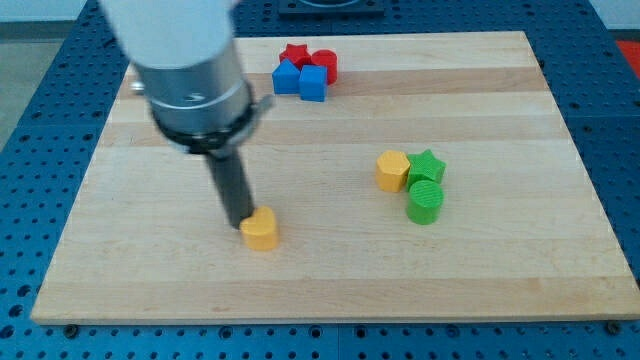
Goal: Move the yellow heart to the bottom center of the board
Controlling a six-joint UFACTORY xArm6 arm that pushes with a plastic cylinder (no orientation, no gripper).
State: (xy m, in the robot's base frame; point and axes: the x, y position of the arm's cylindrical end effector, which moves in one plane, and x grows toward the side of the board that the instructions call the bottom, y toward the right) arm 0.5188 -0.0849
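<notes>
The yellow heart lies on the wooden board, left of centre and in the lower half. My tip touches the heart's upper left side. The rod rises from there to the arm's grey body at the view's top left.
A yellow hexagonal block, a green star and a green cylinder cluster at the right of centre. A red star, a red cylinder and two blue blocks sit near the top edge.
</notes>
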